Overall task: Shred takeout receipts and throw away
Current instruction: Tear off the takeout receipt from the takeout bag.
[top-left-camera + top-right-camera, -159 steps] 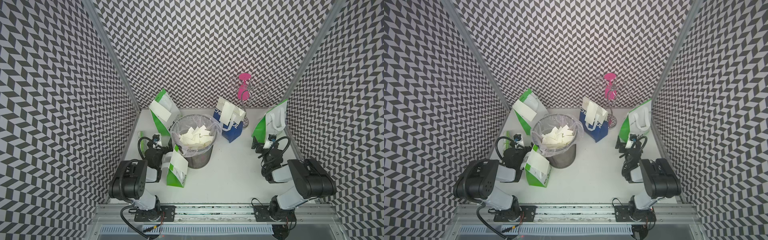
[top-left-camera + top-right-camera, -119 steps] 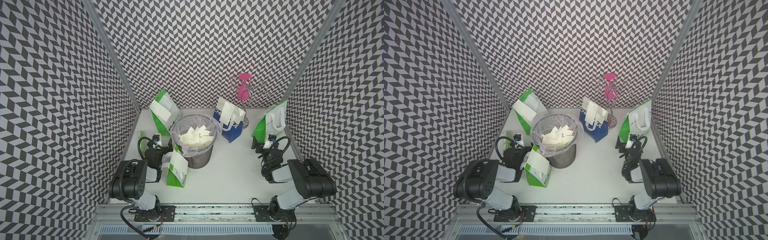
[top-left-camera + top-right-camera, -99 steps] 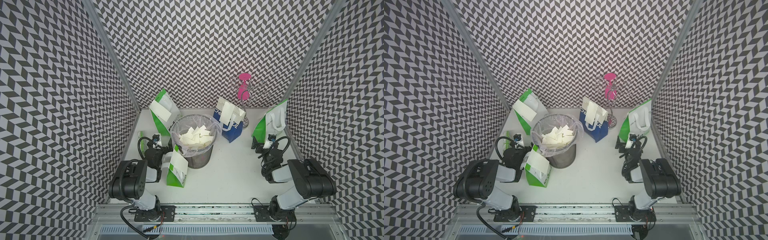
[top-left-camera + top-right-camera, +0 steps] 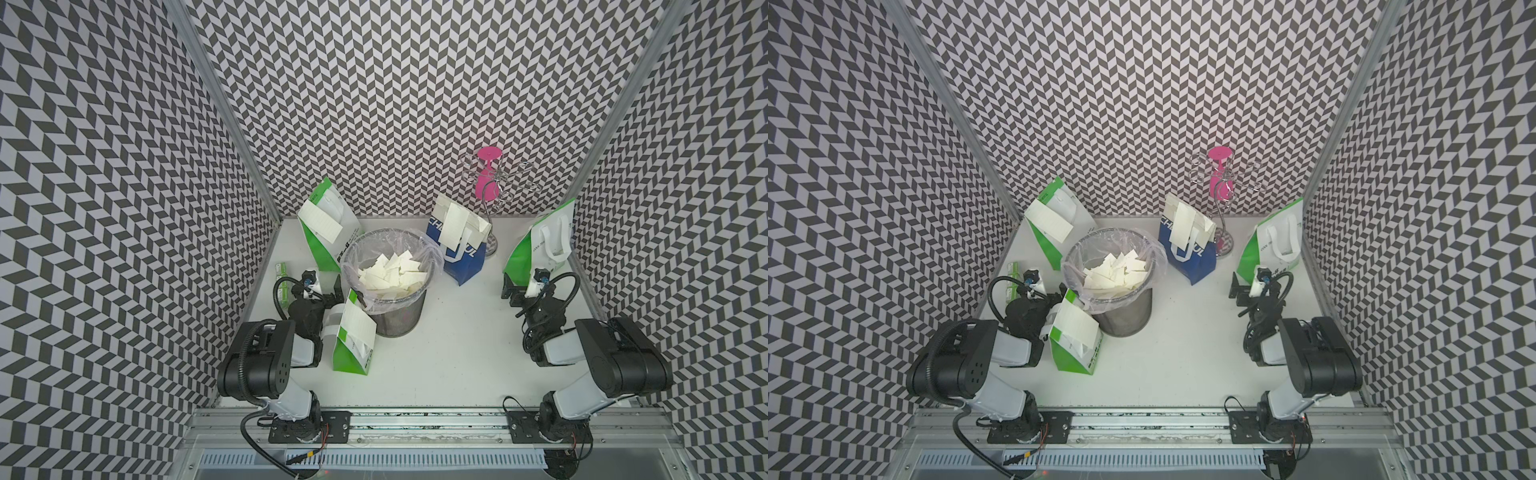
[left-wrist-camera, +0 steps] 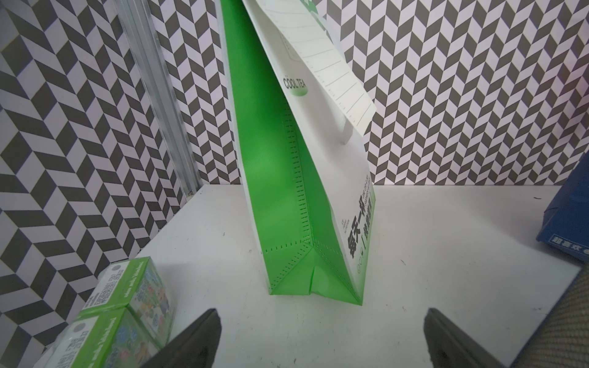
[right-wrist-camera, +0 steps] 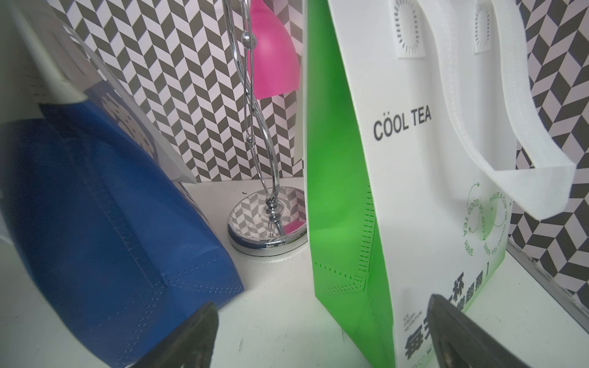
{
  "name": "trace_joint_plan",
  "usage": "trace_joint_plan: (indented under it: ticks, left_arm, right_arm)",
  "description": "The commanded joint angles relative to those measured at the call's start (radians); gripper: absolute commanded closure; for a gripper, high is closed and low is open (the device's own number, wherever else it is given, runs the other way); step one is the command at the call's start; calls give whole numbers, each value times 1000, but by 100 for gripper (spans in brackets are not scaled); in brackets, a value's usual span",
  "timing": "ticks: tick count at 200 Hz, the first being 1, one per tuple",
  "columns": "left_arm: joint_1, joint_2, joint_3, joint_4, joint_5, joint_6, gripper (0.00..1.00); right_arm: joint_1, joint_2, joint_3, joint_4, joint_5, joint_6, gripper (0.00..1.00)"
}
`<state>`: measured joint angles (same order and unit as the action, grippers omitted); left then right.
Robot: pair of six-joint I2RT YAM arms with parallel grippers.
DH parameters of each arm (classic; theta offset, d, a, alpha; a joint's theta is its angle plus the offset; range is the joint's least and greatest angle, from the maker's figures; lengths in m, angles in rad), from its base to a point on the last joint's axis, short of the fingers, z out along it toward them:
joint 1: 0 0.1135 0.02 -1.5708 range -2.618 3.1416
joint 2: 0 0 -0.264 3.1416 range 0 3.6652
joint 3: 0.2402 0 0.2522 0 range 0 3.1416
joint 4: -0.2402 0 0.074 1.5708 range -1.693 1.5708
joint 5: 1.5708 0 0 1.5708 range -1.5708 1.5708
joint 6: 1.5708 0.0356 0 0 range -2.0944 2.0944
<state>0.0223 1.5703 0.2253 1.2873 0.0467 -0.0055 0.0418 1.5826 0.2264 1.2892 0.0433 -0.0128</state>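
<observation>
Scraps (image 4: pixel 390 272) lie in the bin (image 4: pixel 401 318); I judge the next step is fetching the receipt (image 4: pixel 320 218) at its 11 o'clock. Left pincer (image 5: pixel 318 337) and right pincer (image 6: pixel 322 334) gape empty; approach, then pinch its free edge.

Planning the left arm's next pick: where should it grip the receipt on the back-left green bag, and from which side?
Probably the free lower corner of the receipt: in the left wrist view it juts past the green bag, while the rest overlaps the bag's face. Approach from the robot's side with the open left gripper, a jaw on each face of the sheet.
</observation>
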Motion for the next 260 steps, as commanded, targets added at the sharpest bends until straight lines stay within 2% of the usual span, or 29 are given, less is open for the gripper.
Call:
trace_joint_plan:
  ticks: [1,54,72,84,122,138,174,212,242,260]
  left_arm:
    - [6,-15,-6,34,-15,-19,0]
    - [3,-18,-20,57,-27,-20,0]
    - [-6,-53,-63,114,-70,-22,0]
    - [-11,-113,-74,76,-96,-24,0]
    - [-20,-426,25,-365,-134,-15,0]
    - [-21,-554,60,-546,-156,-29,0]
    - [-18,-776,218,-970,-108,-54,0]
    - [-21,-817,500,-1404,28,-107,0]
    - [-44,-809,699,-1674,76,-156,0]
    - [-59,-804,797,-1786,122,-191,4]
  right_arm:
    - [0,-17,10,56,1,-12,1]
    - [1,-15,13,56,13,-4,1]
    - [0,-16,10,61,3,-3,1]
    - [-3,-41,22,17,-49,-17,1]
    - [-1,-215,21,-116,-64,-33,1]
    - [0,-304,55,-246,-80,-15,1]
    - [22,-466,156,-470,-177,29,1]
    - [57,-577,315,-764,-266,14,1]
    - [119,-572,472,-995,-302,-9,1]
    - [130,-550,564,-1127,-352,-9,1]
